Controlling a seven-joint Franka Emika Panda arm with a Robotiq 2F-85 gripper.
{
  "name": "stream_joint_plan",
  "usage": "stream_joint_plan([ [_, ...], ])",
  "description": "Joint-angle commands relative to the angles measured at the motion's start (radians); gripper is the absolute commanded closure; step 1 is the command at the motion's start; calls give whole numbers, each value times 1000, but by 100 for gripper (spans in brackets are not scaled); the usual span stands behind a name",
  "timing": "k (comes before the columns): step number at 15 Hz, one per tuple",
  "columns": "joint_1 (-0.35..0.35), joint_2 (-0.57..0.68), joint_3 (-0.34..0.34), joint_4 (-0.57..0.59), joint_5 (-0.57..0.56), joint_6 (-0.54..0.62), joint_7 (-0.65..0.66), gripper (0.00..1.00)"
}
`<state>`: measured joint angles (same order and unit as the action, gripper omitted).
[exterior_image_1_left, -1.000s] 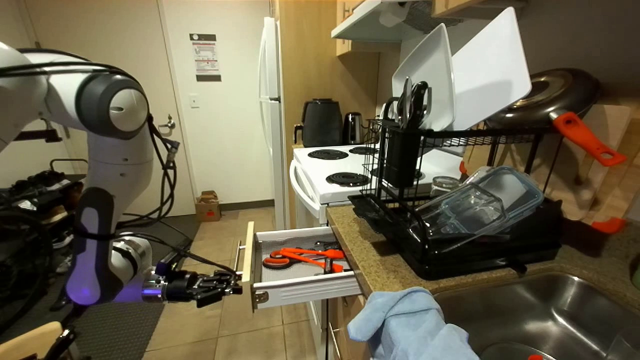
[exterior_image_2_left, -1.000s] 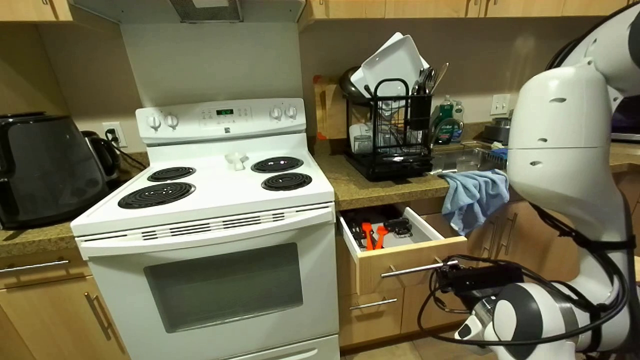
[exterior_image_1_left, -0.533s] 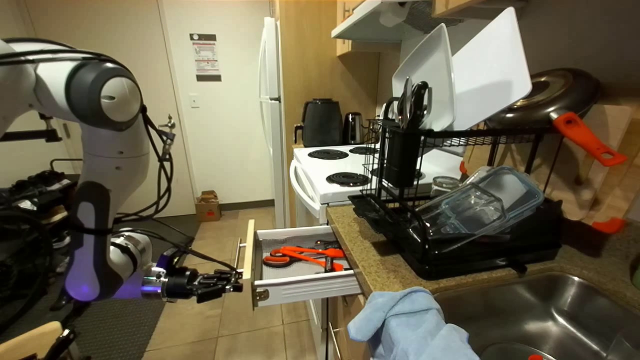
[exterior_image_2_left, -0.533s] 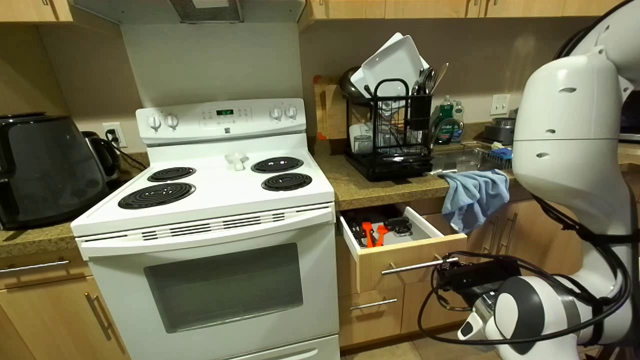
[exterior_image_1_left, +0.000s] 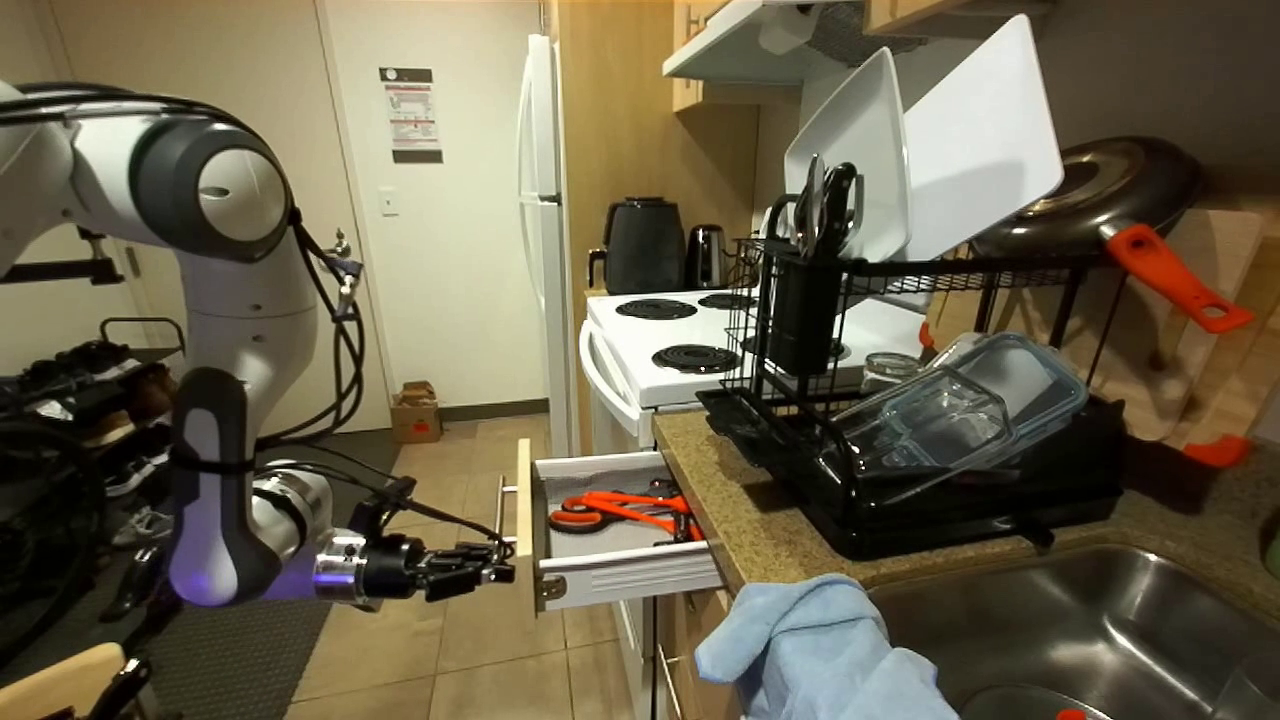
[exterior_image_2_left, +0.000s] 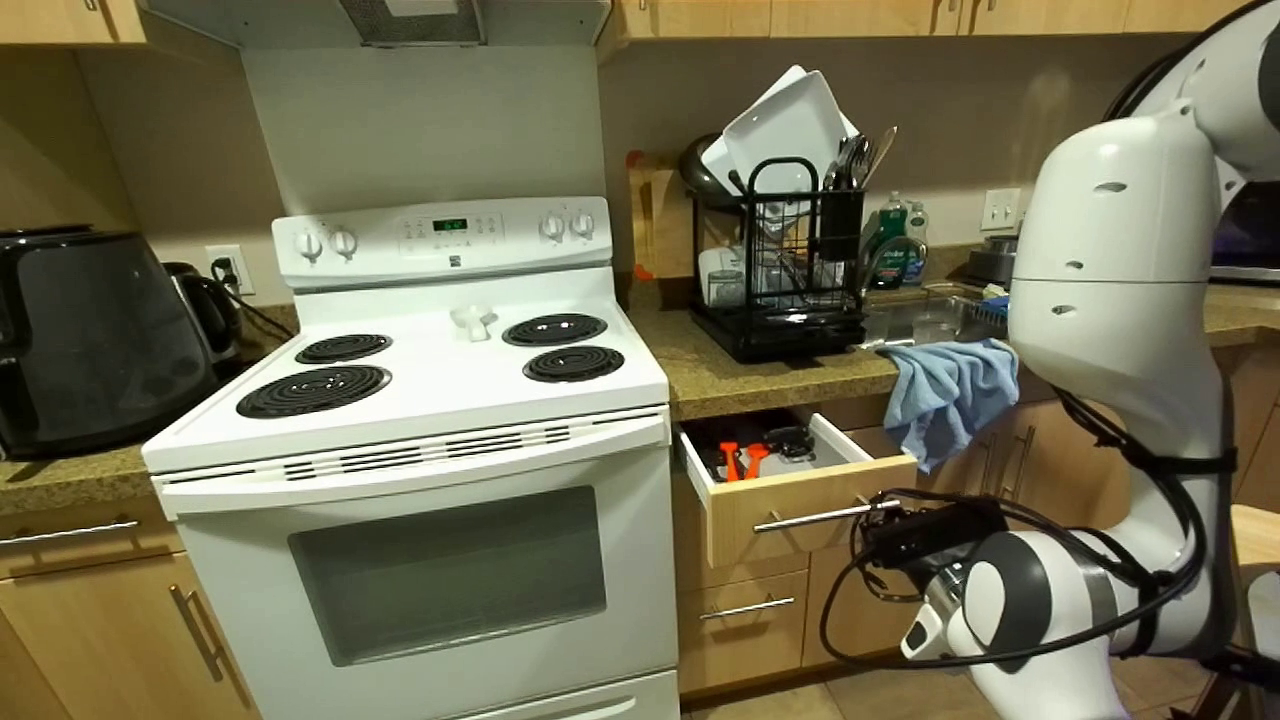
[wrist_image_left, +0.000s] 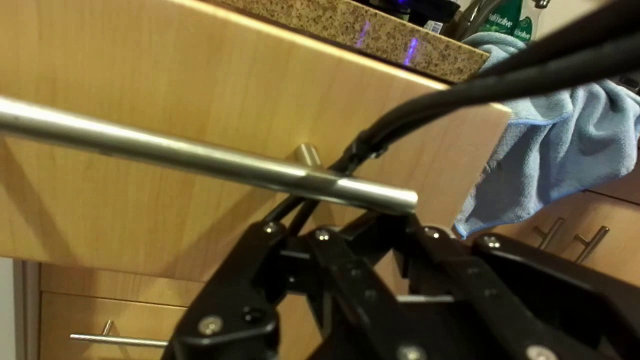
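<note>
A: How do the jaws stand?
B: Pressed together, right at the end of the metal handle (wrist_image_left: 210, 160) on the drawer (exterior_image_2_left: 810, 490). In the wrist view the bar crosses in front of their tips.
A: Touching it?
B: I can't tell; the bar hides that spot.
A: And the drawer, where is it?
B: Under the surface (exterior_image_2_left: 765, 385), just beside the stove (exterior_image_2_left: 430, 400), standing well out. Orange and black tools (exterior_image_1_left: 615, 498) lie inside it, in plain sight in both exterior views.
A: What's the dark stuff near the bar?
B: Cables (wrist_image_left: 440, 105). They come down from the upper right of the wrist view and pass behind the bar.
A: Anything else close by?
B: A blue cloth (wrist_image_left: 555, 150) hangs over the edge of the surface, between the drawer and the sink (exterior_image_1_left: 980, 610). Up on top stands a black dish rack (exterior_image_2_left: 790, 335) with white plates (exterior_image_2_left: 785, 130) leaning in it and a dark pan (exterior_image_1_left: 1160, 180). The robot arm (exterior_image_1_left: 245, 335) bends down and reaches low, toward the drawer front.
</note>
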<state>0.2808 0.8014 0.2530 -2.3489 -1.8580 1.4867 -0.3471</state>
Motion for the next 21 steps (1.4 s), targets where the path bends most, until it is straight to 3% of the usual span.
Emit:
stream_joint_plan([
  [1, 19, -120, -50, -9, -61, -56, -105, 99],
  [11, 11, -131, -53, 18, -31, -15, -105, 99],
  [17, -33, -146, -28, 90, 90, 90, -119, 99],
  [21, -5, -138, -44, 128, 125, 45, -127, 99],
])
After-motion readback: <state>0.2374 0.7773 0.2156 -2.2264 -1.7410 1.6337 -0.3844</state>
